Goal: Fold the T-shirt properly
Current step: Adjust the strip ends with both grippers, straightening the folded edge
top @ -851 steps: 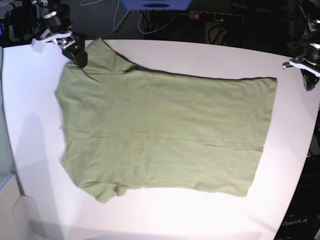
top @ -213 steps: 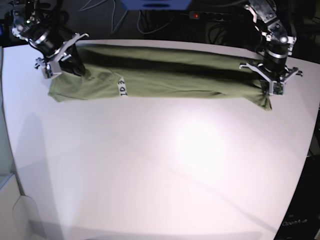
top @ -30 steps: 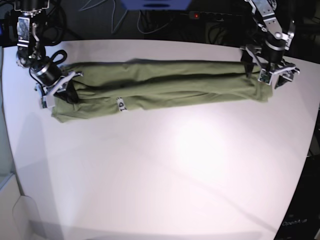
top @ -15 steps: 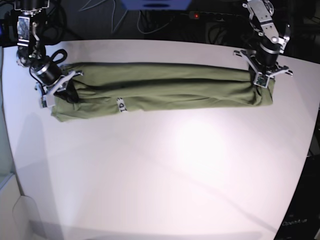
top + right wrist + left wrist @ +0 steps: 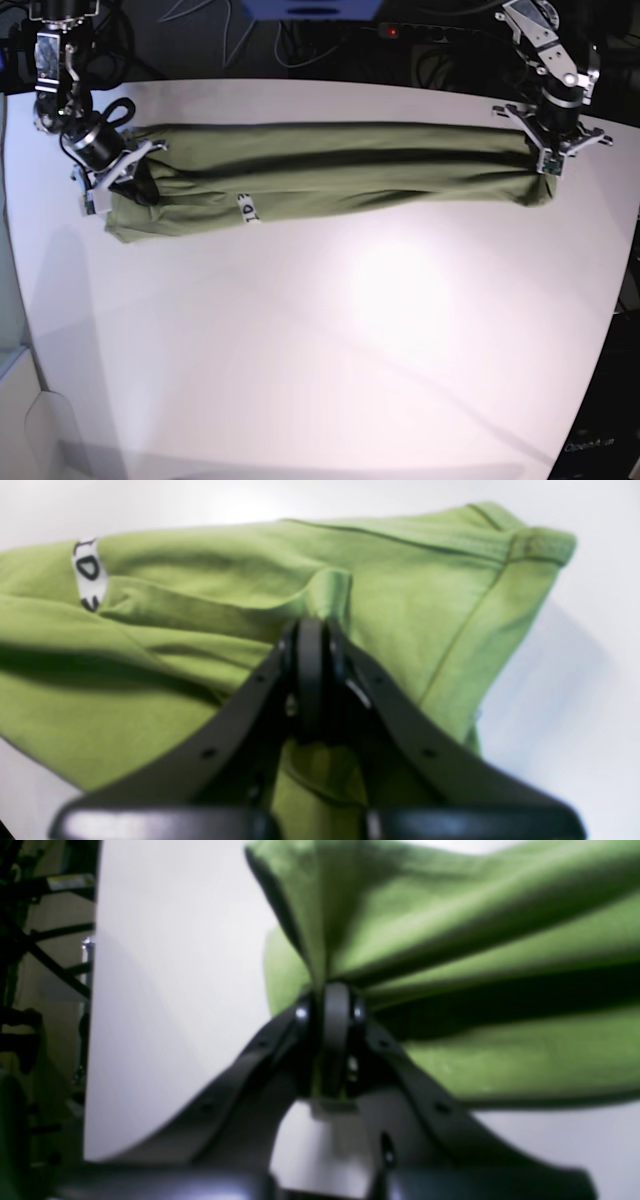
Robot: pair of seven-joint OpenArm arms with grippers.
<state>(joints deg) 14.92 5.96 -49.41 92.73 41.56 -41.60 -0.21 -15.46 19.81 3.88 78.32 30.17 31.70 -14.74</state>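
The T-shirt [image 5: 330,175] lies as a long narrow band along the far edge of the table [image 5: 320,380], running nearly from the far left corner to the far right corner. Its white tag [image 5: 246,208] faces up on the near side of the band, left of centre.

The left gripper [image 5: 548,160] stands at the band's right end near the far right corner. The left wrist view shows its jaws pinched together on a gathered ridge of cloth [image 5: 320,955], which rises into a peak above the fingers. The right gripper [image 5: 118,178] is at the band's left end, and its wrist view shows the jaws likewise clamped on a small fold of the T-shirt [image 5: 330,592] close to the hemmed corner.

Judgement: the lengthwise fold appears made, and the step in hand is tensioning the band between two end grips before the next fold. The near edge of the band is uneven, bulging near the left end and tapering toward the right.

To do this well, both ends should be drawn apart evenly so the layers lie flat without dragging the lower layer out of line. For now the left gripper should let go of its end while the right one stays still and holds. Each pinch looks shallow, taking little cloth, so a sharp pull risks the layers slipping free.
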